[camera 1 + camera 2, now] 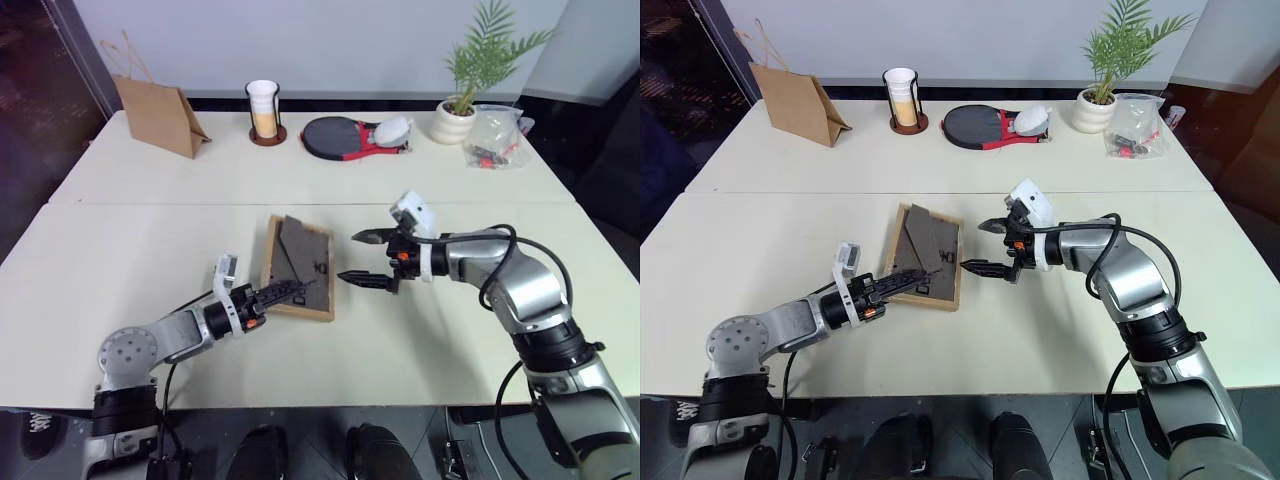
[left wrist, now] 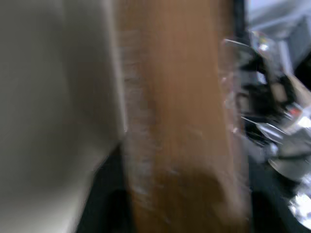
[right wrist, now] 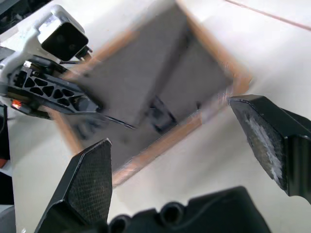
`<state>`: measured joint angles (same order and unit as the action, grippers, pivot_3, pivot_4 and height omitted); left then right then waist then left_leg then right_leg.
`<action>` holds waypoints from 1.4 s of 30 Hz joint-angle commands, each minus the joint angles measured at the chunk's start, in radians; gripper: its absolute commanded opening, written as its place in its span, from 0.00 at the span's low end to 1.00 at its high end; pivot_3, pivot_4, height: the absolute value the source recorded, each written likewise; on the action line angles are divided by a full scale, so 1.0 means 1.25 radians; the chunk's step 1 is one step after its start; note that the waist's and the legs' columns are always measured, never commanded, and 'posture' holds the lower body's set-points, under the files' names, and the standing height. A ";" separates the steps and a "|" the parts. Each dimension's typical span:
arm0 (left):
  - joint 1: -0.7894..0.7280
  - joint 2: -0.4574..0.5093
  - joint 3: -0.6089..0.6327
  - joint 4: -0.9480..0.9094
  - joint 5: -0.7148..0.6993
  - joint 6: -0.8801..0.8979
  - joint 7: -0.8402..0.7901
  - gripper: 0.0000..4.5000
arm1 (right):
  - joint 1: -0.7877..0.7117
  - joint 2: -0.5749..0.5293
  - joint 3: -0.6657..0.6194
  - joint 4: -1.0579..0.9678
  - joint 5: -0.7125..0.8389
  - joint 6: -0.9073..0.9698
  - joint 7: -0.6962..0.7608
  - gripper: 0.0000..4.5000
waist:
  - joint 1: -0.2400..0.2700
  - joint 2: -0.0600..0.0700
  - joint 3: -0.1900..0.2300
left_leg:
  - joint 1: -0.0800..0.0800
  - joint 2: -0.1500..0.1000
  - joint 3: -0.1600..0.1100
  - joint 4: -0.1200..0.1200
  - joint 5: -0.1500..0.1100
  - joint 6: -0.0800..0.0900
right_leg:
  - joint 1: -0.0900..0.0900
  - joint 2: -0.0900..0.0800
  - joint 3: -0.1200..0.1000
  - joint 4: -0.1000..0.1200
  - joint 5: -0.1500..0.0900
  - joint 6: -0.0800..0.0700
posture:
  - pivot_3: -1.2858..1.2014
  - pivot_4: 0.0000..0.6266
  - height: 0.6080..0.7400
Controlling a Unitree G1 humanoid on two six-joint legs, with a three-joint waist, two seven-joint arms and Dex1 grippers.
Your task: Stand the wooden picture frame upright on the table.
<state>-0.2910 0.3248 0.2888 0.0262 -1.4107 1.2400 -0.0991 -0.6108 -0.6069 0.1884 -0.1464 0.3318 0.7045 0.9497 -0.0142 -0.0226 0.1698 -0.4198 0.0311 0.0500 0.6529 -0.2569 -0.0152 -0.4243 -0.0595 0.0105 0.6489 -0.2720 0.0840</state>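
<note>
The wooden picture frame (image 1: 300, 265) lies face down near the middle of the table (image 1: 120, 260). Its dark grey back panel faces up, and the fold-out stand is raised off that panel. My left gripper (image 1: 285, 291) reaches in from the near left, over the frame's near edge and onto the back panel. In the left wrist view a blurred band of the wooden edge (image 2: 180, 121) runs close in front of the camera. My right gripper (image 1: 347, 257) hovers just right of the frame, open and holding nothing. In the right wrist view its wide-apart fingers (image 3: 92, 179) bracket the frame's side.
Along the far edge stand a brown paper bag (image 1: 158, 115), a cup in a dark holder (image 1: 264, 110), a black paddle with a red handle (image 1: 335, 137), a potted plant (image 1: 458, 118) and a clear plastic bag (image 1: 497, 137). A seam (image 1: 150, 203) crosses the tabletop.
</note>
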 commanded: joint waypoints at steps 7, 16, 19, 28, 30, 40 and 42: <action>0.046 0.062 0.038 -0.027 -0.081 0.021 0.017 0.99 | 0.006 0.004 -0.017 -0.057 0.019 0.018 -0.021 1.00 | -0.004 0.000 0.000 | 0.002 0.001 0.000 0.000 0.000 0.000 | 0.001 0.001 0.001 0.001 0.000 0.000 | 0.52 0.24 1.00; 0.059 0.112 0.033 -0.008 -0.090 0.016 -0.035 0.94 | 0.004 0.007 -0.011 -0.059 0.015 0.010 -0.027 1.00 | 0.000 0.000 0.000 | 0.002 0.000 0.001 0.000 0.000 0.000 | 0.001 0.002 0.001 0.001 0.000 0.000 | 0.52 0.24 1.00; 0.052 0.104 0.026 0.004 -0.074 0.009 -0.045 0.71 | -0.002 0.007 -0.010 -0.055 0.011 0.004 -0.028 1.00 | 0.000 0.000 0.000 | 0.002 0.000 0.001 0.000 0.000 0.000 | 0.001 0.002 0.001 0.001 0.000 0.000 | 0.52 0.24 1.00; 0.031 0.079 0.011 0.005 -0.073 0.013 -0.094 0.23 | -0.060 0.008 -0.030 -0.058 0.032 0.006 -0.016 1.00 | 0.001 0.000 0.000 | 0.002 0.000 0.001 0.001 0.000 0.000 | 0.001 0.002 0.001 0.001 0.000 0.000 | 0.52 0.24 1.00; 0.021 0.075 0.017 -0.010 -0.102 0.013 -0.108 0.23 | -0.104 0.013 -0.051 -0.064 0.072 0.031 -0.002 1.00 | 0.000 0.000 0.000 | 0.002 0.000 0.001 0.000 0.000 0.000 | 0.001 0.002 0.001 0.001 0.000 0.000 | 0.52 0.24 1.00; 0.028 0.092 0.008 -0.094 -0.165 0.004 -0.134 0.23 | -0.213 0.074 -0.047 0.060 0.167 0.125 0.046 1.00 | 0.000 0.000 0.000 | 0.002 0.000 0.000 0.001 0.000 0.000 | 0.001 0.000 0.001 0.001 0.000 0.000 | 0.52 0.24 1.00; 0.037 0.092 0.004 -0.110 -0.173 -0.001 -0.135 0.23 | -0.224 0.088 -0.030 0.095 0.149 0.109 0.050 1.00 | -0.001 0.000 0.000 | 0.002 0.000 0.001 0.001 0.000 0.000 | 0.001 0.000 0.001 0.001 0.000 0.000 | 0.52 0.24 1.00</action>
<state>-0.2442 0.4340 0.2886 -0.0644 -1.5841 1.2530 -0.2401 -0.8575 -0.5072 0.1487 -0.0389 0.5242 0.8647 1.0042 -0.0157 -0.0225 0.1698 -0.4179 0.0314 0.0507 0.6535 -0.2568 -0.0153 -0.4230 -0.0599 0.0113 0.6500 -0.2721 0.0838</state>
